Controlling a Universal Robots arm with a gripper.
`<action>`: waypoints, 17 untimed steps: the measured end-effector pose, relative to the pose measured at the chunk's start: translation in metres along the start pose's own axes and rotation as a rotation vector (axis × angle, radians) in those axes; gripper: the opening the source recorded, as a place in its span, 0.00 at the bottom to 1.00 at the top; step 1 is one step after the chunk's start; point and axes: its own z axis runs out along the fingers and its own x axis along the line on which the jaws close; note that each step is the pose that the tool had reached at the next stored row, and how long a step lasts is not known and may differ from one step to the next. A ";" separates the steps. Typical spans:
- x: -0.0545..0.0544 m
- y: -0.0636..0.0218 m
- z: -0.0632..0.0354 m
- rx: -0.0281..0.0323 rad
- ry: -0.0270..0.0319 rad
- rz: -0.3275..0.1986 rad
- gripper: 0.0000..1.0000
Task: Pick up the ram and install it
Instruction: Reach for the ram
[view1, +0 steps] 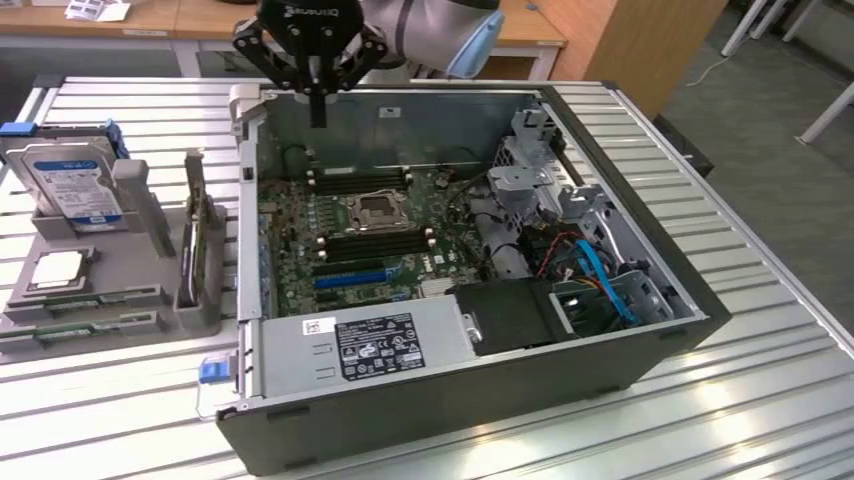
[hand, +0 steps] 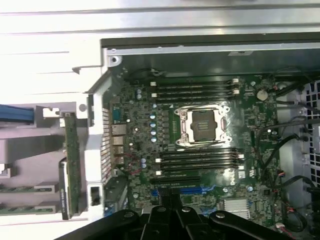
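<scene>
Two ram sticks (view1: 60, 303) (hand: 25, 189), thin and green, lie in a grey holder (view1: 147, 215) on the exterior view's left, outside the computer case. Another long green board (view1: 200, 250) (hand: 71, 165) stands on edge in the same holder, beside the case wall. My gripper (view1: 318, 120) (hand: 170, 197) hangs above the far left corner of the open case (view1: 467, 395), fingers shut and holding nothing, well away from the ram. The black memory slots (view1: 374, 240) (hand: 200, 160) flank the CPU socket (view1: 378, 210) (hand: 202, 125) on the motherboard.
The holder also carries a blue-labelled hard drive (view1: 67, 180) and a square silver CPU chip (view1: 60, 268). Inside the case are a power supply (view1: 367, 345), a drive cage (view1: 534, 190) and blue cables (view1: 607, 285). The slatted metal table (view1: 747, 330) extends around the case.
</scene>
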 end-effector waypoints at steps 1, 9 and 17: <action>0.005 -0.0003 0.0001 -0.0001 -0.0001 0.000 0.11; 0.041 -0.0031 0.0002 0.0007 0.0000 0.000 0.11; 0.076 -0.0057 0.0003 0.0011 0.0000 0.000 0.11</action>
